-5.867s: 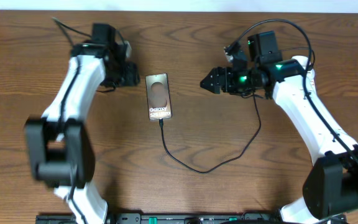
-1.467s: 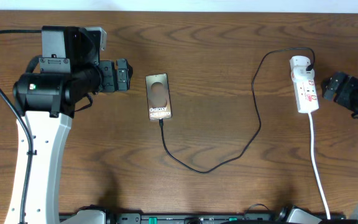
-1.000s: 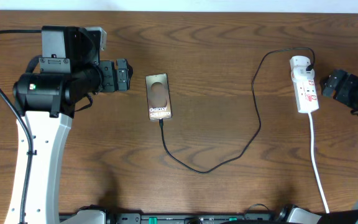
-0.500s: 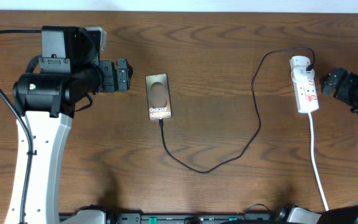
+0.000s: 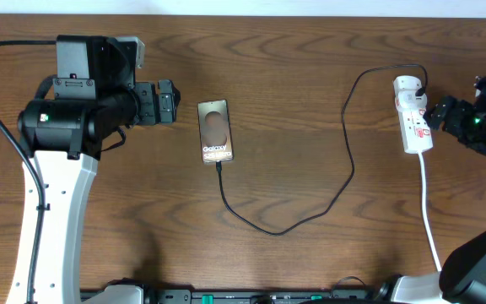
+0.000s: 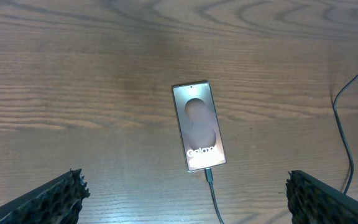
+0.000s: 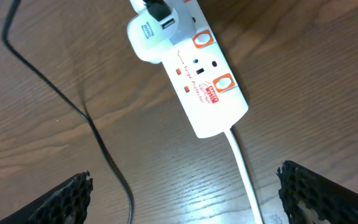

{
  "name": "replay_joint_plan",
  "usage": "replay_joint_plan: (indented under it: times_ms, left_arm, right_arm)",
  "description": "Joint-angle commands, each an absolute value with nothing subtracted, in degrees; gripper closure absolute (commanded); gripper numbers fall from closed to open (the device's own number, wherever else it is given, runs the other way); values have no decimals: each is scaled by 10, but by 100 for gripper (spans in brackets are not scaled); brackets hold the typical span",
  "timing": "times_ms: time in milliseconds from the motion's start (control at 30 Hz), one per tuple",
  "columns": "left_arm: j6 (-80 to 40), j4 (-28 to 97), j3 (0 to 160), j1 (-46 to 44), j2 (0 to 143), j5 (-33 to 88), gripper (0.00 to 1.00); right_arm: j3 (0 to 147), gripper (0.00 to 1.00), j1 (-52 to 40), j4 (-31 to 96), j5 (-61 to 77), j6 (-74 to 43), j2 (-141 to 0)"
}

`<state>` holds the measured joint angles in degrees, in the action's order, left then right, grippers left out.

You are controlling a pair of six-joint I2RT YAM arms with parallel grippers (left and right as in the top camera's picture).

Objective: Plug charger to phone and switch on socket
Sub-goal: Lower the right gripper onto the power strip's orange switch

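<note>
Phone (image 5: 216,131) lies text-up on bench (image 5: 294,67) left of centre, charger (image 5: 310,211) tip at its lower edge, cable looping right to socket (image 5: 413,114); left fingers (image 6: 48,200) spread near phone, right fingers (image 7: 55,196) spread just beside socket, both released.

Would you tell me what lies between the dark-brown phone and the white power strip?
Only the thin black charger cable, curving across bare wooden table, seen overhead.

Left hand (image 5: 169,102) and right hand (image 5: 440,113), each spread wide, well apart, facing inward.
</note>
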<state>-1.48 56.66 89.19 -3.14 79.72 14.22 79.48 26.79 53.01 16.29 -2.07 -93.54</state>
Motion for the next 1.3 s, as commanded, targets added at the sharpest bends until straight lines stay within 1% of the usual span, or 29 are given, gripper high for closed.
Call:
replay_joint_plan:
  times_ms: [0,333,533,1267]
  left_arm:
    - [-12,568,896,-29,797,136,0]
    - [-12,568,896,-29,797,136,0]
    - [-12,568,896,-29,797,136,0]
    - [-12,568,896,-29,797,136,0]
  right_arm:
    - [798,6,273,526,165,-12,-950]
    - [798,7,273,507,165,-11,-981]
    - [798,7,269,494,170,35,-982]
    - [789,5,269,495,149,35,-986]
